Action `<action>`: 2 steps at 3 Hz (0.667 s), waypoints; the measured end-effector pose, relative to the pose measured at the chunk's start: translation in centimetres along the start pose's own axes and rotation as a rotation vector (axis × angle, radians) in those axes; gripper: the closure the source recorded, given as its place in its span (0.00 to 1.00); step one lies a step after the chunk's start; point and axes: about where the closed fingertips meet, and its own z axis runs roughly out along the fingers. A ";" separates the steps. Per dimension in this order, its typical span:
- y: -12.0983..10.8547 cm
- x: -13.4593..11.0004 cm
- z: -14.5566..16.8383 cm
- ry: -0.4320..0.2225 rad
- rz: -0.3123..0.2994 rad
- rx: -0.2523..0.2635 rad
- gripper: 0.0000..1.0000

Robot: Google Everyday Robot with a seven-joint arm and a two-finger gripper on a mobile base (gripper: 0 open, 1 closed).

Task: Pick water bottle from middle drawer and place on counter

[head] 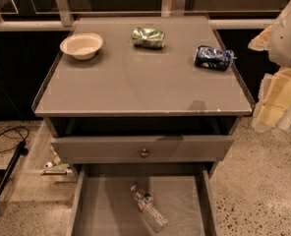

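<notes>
The water bottle lies on its side on the floor of the open middle drawer, cap pointing to the back left. The drawer is pulled out at the bottom of the view, below a grey drawer front with a round knob. The counter is the wide grey cabinet top above. My gripper hangs at the far right, beside and just off the counter's right edge, well above and to the right of the bottle. It holds nothing that I can see.
On the counter stand a white bowl at the back left, a green foil bag at the back middle and a blue can at the right. A black cable and stand lie on the floor at left.
</notes>
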 end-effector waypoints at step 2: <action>1.2 0.4 1.8 -0.019 -0.005 -0.030 0.00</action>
